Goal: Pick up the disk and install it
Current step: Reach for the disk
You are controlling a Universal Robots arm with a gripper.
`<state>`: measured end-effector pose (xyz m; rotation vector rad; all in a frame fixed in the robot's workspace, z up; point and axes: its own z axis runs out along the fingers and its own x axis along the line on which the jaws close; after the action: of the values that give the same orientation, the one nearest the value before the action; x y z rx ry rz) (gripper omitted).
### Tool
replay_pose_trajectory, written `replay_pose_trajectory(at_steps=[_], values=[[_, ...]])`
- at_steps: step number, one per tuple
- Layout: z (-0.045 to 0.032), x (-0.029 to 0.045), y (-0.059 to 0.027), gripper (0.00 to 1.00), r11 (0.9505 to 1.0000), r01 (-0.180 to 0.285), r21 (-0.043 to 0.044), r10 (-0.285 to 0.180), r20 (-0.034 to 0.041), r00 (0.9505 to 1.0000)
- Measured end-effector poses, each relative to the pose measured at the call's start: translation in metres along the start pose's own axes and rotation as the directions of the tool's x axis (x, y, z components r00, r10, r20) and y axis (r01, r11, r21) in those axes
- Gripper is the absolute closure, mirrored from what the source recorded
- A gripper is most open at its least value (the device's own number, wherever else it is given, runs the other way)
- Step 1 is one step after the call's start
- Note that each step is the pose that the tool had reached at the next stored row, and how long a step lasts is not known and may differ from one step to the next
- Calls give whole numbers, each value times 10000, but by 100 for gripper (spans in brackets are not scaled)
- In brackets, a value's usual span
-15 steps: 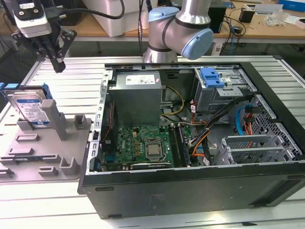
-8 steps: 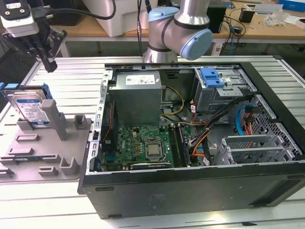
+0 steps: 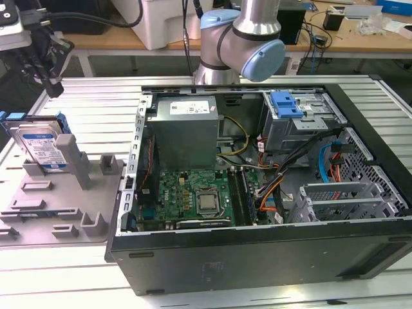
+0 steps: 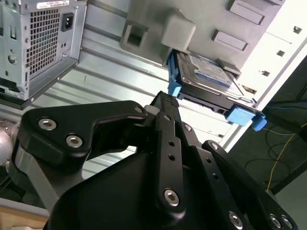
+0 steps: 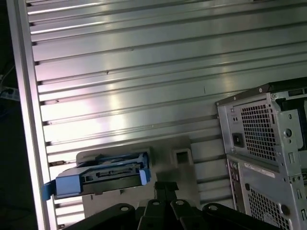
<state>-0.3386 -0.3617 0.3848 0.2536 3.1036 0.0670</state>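
At the exterior view's left the disk [image 3: 42, 147] stands on edge in a grey holder [image 3: 74, 193]; our jaws hang near it, closed on nothing; lowered so, we judge they'd strike its edge

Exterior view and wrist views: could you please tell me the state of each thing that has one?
Disk, standing on edge in the grey holder, not gripped.
Computer case, lying on its side, open, insides showing.
Gripper, apart from the disk.
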Motion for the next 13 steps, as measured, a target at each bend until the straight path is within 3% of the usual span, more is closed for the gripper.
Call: replay_pose_trajectory(at_steps=[13], values=[[1,477,-43,89,9998,-213,4,213,10,9998]])
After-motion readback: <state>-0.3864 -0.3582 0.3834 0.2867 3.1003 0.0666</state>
